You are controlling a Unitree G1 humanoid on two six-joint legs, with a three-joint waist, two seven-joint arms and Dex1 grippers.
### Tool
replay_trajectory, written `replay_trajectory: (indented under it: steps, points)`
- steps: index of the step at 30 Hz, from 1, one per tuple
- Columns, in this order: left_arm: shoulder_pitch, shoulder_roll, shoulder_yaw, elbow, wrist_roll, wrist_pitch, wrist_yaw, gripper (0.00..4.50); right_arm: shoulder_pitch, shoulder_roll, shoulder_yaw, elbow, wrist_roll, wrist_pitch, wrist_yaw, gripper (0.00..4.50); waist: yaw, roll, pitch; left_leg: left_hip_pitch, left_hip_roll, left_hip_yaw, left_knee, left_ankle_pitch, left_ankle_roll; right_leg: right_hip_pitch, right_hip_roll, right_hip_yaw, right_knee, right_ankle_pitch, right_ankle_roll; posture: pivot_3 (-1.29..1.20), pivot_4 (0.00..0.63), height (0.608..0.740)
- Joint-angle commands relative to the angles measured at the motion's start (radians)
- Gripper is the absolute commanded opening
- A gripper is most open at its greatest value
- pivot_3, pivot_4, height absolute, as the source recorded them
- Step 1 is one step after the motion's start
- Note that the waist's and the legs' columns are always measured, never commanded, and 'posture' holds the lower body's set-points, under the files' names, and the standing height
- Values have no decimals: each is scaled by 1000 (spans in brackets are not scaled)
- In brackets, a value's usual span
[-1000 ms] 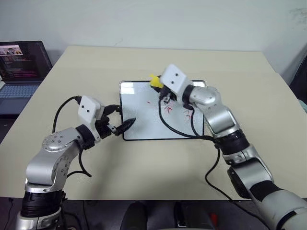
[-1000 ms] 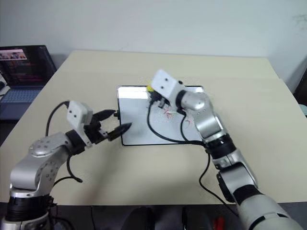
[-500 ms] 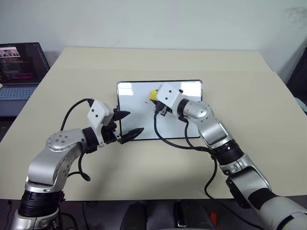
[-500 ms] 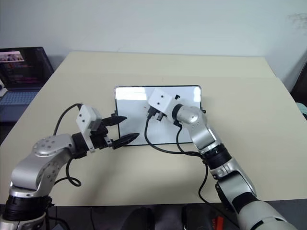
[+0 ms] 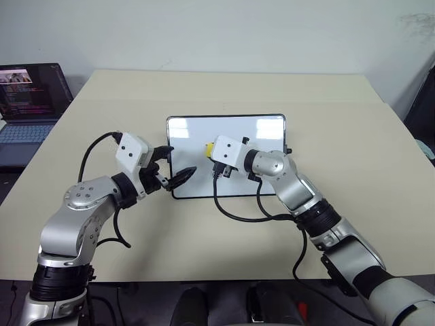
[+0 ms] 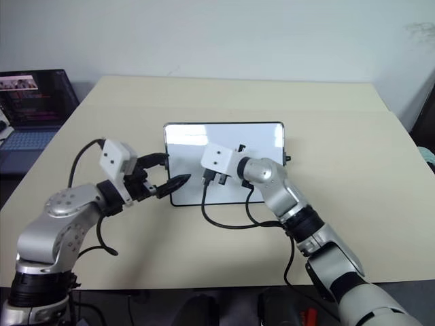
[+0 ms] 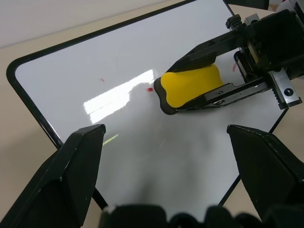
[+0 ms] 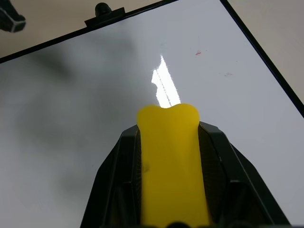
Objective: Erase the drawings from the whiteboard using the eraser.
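I've got the eraser (image 7: 190, 88) clamped in my right gripper (image 8: 167, 142), both black fingers (image 7: 202, 53) pressed against its long sides, yellow nose poking out ahead. It sits over the middle of the whiteboard (image 5: 258, 125), which lies near the centre of the table (image 5: 204, 92), long edges running side to side. My left gripper (image 5: 174, 168) hangs spread wide at the board's left edge, holding nothing. The eraser looks light and slightly soft, so my grip on its flanks should hold under a wipe; the dark underside (image 7: 161, 102) is the face to keep flat on the board. The glossy board looks slippery and light, so I expect it to skate unless the left gripper pins its frame. Of the drawings, I see faint red flecks (image 7: 150, 89) just beside the eraser's nose and another (image 8: 198, 53) toward a corner.
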Motion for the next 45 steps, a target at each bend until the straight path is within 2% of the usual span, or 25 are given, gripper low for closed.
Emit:
replay_trajectory:
  steps: [1, 7, 19, 24, 28, 31, 33, 38, 42, 45]
  points:
    - [-15, -1, 27, -2, 6, -22, 11, 4500, -25, 7, -52, 58, -24, -26, -98, 1299, 0, 0, 0, 0, 0, 0, 0, 0, 0, 0, 0, 0, 0, 0, 0, 0, 150, 740]
    - [-4, -11, 21, -8, 2, -19, 15, 4500, -65, 39, -95, 72, -6, -56, -175, 1299, 0, 0, 0, -1, 0, 0, 0, 1, 1, -1, 0, 0, 0, 1, 0, 0, 150, 740]
    - [3, -16, 22, -15, -1, -16, 19, 4500, 13, -28, 46, 23, -53, -9, 37, 1299, 0, 0, 0, -1, 0, 0, 0, 1, 1, -1, 0, 0, -1, 1, 0, 0, 150, 740]
    - [2, -15, 21, -15, -1, -17, 18, 4500, -20, -6, 0, 50, -71, -38, -63, 1299, 0, 0, 0, 0, 0, 0, 0, 1, 1, -1, 0, 0, 0, 1, 0, 0, 150, 740]
    - [1, -15, 20, -14, -1, -17, 17, 4500, -68, 18, -65, 82, -66, -81, -200, 1299, 1, 0, 0, 0, 0, 0, 0, 1, 1, -1, 0, 0, 0, 2, -1, 0, 150, 740]
    - [0, -16, 20, -14, -2, -18, 15, 4500, -80, 27, -75, 89, -55, -93, -214, 1299, 3, 0, 0, -1, 0, 0, 0, 1, 1, -1, 0, 0, -1, 2, -1, 0, 150, 740]
    - [-1, -16, 20, -13, -2, -18, 15, 4500, -74, 29, -66, 86, -52, -88, -192, 1299, 2, 0, 0, -2, 0, 0, 0, 1, 1, -1, 0, 0, -1, 2, -1, 0, 150, 740]
    - [-1, -19, 18, -12, 0, -21, 16, 4500, 2, -7, 31, 26, -54, -32, 6, 1299, 2, 0, 0, -2, 0, 0, -1, 1, 1, -1, 0, 1, -3, 2, -1, 0, 150, 740]
    - [-2, -21, 17, -12, 1, -20, 16, 4500, 25, -16, 36, -10, -60, -4, 38, 1299, 2, 0, 0, -1, 0, 0, 0, 1, 1, -1, 0, 1, -1, 2, -1, 0, 150, 740]
    - [-3, -22, 16, -11, 1, -21, 16, 4500, 11, -9, 12, -10, -64, -11, 3, 1299, 2, 0, 0, -1, 0, 0, 0, 1, 1, -1, 0, 0, -1, 2, 0, 0, 150, 740]
